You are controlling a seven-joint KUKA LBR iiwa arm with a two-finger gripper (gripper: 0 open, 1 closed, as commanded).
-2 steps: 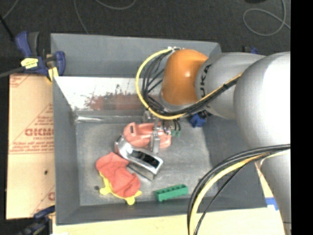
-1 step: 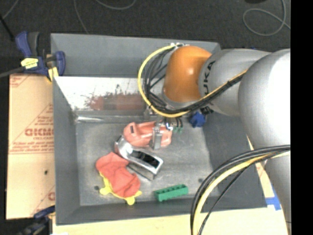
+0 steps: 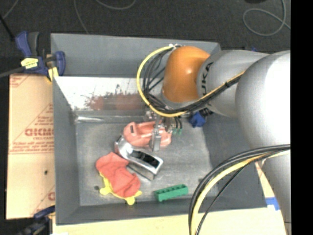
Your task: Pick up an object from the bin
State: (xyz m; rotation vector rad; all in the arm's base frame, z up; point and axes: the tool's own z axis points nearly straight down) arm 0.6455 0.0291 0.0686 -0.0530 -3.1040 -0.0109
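Hand over pink toy; lettering on arm partly hidden.

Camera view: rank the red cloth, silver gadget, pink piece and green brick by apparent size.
1. red cloth
2. silver gadget and pink piece: much alike, and the pink one is partly hidden, so they are not ranked
3. green brick
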